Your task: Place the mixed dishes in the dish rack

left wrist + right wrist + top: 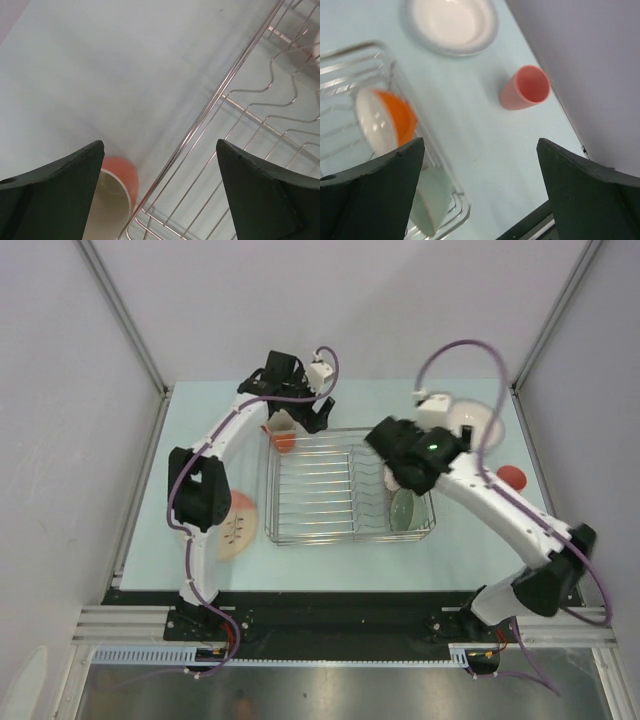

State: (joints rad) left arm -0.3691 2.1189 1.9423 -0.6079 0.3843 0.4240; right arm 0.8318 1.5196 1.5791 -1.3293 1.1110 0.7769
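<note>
The left claw (160, 147) is hanging wide open above the far left corner of the rack (215, 100). The mug (122, 172) is sitting on the table (100, 75) just outside the rack wire, beneath one finger and not gripped. The right claw (480, 145) is also gaping wide, holding nothing, and hovering over the rack's right end. There the orange-and-white bowl (385, 125) and the green bowl (432, 207) are standing on edge in the rack. The white plate (452, 22) and the tumbler (525, 87), which is standing upright, are resting on the table right of the rack. The pink plate (240, 525) is lying left of the rack, partly under the left arm.
</note>
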